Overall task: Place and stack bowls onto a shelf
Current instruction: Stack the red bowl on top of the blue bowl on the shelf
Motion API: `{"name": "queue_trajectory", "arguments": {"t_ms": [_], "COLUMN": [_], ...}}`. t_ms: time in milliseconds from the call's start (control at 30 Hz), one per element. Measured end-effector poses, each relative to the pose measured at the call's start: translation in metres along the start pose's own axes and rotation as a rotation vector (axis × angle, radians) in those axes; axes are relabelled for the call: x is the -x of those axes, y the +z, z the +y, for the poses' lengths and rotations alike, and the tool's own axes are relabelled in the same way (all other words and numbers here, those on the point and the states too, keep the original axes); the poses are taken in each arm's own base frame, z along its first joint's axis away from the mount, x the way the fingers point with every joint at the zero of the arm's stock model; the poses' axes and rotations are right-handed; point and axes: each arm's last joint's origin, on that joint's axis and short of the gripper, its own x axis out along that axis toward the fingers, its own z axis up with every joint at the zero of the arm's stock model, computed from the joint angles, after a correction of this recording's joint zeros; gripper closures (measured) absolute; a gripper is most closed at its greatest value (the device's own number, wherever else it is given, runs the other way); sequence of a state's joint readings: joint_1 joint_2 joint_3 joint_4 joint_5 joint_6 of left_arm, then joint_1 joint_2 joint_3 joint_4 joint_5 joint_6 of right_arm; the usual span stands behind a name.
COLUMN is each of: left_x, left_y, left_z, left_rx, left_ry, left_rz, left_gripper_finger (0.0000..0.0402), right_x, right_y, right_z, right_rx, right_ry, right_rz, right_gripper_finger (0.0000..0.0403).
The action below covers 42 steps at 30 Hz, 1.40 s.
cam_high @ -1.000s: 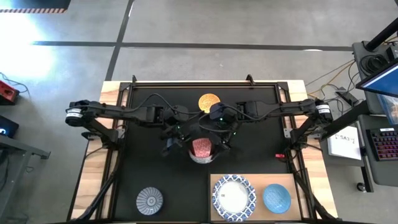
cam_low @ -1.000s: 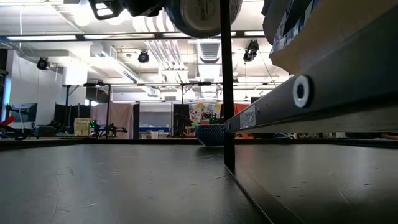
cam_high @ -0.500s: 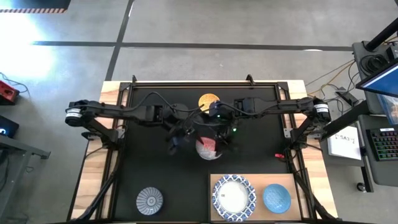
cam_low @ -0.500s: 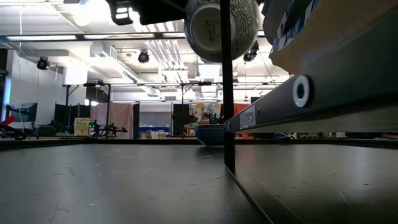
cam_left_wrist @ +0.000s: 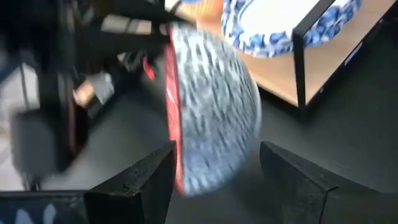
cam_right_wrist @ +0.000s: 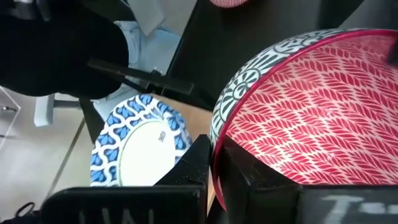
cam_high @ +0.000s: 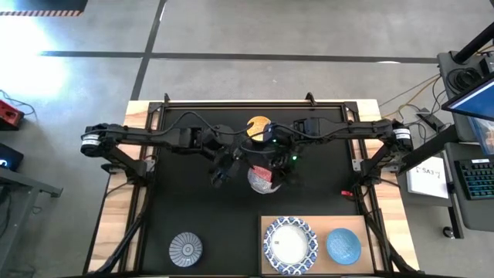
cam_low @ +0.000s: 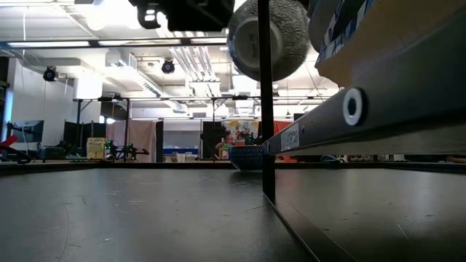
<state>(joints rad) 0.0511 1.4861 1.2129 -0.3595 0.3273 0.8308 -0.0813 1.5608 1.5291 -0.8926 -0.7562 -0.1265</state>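
The left gripper [cam_high: 225, 171] is spreading its fingers [cam_left_wrist: 140, 180] and letting go of the pink-red bowl [cam_high: 263, 178], now standing just off the bowl's nine o'clock side. The right gripper [cam_right_wrist: 217, 163] is keeping its pinch on the bowl's rim and tipping it further onto its edge. In the high view the bowl is drifting toward three o'clock. In the low view its underside is sliding toward five o'clock.

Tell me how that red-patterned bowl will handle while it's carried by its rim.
The red-patterned bowl looks stiff and glazed, so probably slippery and breakable. The right claw pinches only its rim and it hangs tilted, so it may swing or slip.
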Motion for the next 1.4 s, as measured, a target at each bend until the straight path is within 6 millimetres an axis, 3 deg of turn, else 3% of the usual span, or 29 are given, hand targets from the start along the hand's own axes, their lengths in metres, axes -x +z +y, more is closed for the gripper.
{"name": "queue_trajectory", "arguments": {"t_ms": [233, 600, 800, 1067, 1400], "left_x": [0.001, 0.001, 0.001, 0.002, 0.005], "left_y": [-0.004, -0.003, -0.004, -0.006, -0.013], "left_z": [-0.001, 0.003, 0.004, 0.007, 0.016], "left_rx": [0.064, 0.033, 0.035, 0.11, 0.351], "left_ry": [-0.013, 0.017, 0.047, 0.085, 0.403], "left_rz": [0.047, 0.018, 0.046, 0.064, 0.274], "left_gripper_finger": [0.0189, 0.0189, 0.0189, 0.0189, 0.0189], "right_x": [0.015, 0.016, 0.019, 0.01, -0.004], "right_y": [-0.01, -0.02, -0.034, -0.038, -0.051], "right_z": [-0.003, 0.0, 0.009, 0.049, 0.12], "right_rx": [-0.14, -0.344, -0.576, -0.826, -1.019], "right_ry": [-0.052, -0.116, -0.179, -0.192, -0.329], "right_rz": [0.044, 0.128, 0.256, 0.305, 0.308], "right_gripper_finger": [0.0393, 0.0394, 0.0394, 0.0394, 0.0394]}}
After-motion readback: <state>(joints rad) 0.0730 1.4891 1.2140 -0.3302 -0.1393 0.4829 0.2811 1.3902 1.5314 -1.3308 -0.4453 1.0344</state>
